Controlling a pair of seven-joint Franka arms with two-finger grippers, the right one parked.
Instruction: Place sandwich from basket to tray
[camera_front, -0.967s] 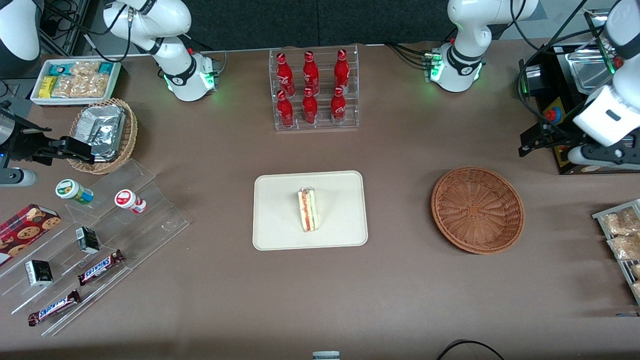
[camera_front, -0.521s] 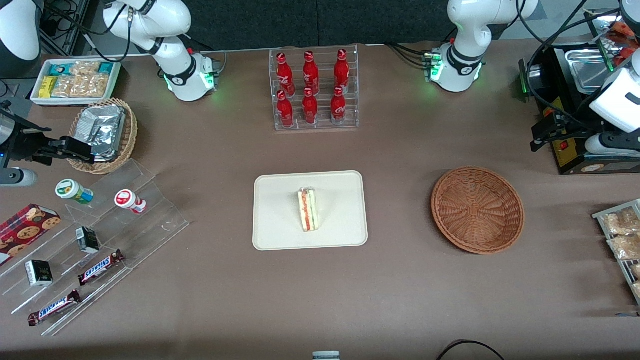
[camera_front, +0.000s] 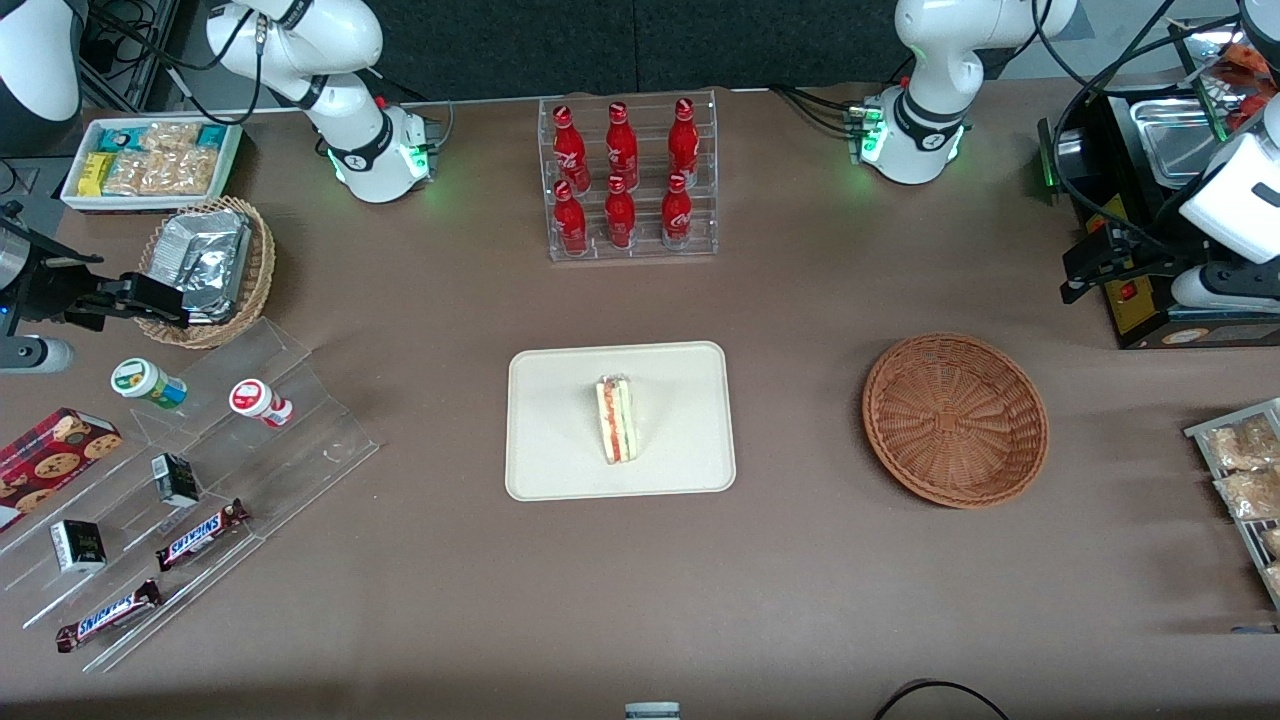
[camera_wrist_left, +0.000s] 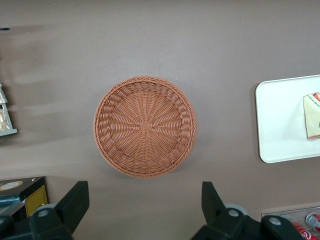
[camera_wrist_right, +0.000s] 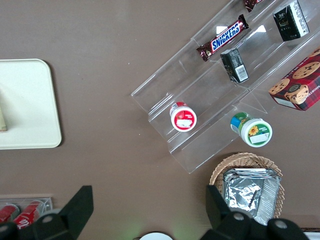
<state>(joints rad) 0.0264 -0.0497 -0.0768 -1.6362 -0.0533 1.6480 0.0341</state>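
The sandwich (camera_front: 617, 418) lies on the cream-white tray (camera_front: 560, 420) in the middle of the table, cut edge with red and green filling facing up. The reddish-brown basket (camera_front: 955, 420) stands empty beside the tray, toward the working arm's end. The left arm's gripper (camera_front: 1085, 270) is open and empty. It hovers high, farther from the front camera than the basket, at the working arm's end. The left wrist view shows the empty basket (camera_wrist_left: 145, 126) under the open gripper (camera_wrist_left: 144, 192), and the tray (camera_wrist_left: 280, 120) with the sandwich (camera_wrist_left: 313, 116).
A clear rack of red bottles (camera_front: 627, 180) stands farther back than the tray. A black machine (camera_front: 1150, 200) and a snack rack (camera_front: 1240, 480) are at the working arm's end. A clear stepped stand (camera_front: 190, 470), a tan basket of foil packets (camera_front: 205, 265) and a white bin (camera_front: 150, 160) are at the parked arm's end.
The left arm's gripper rose a little between the two earlier frames, then stayed still. Sandwich, tray and basket have not moved.
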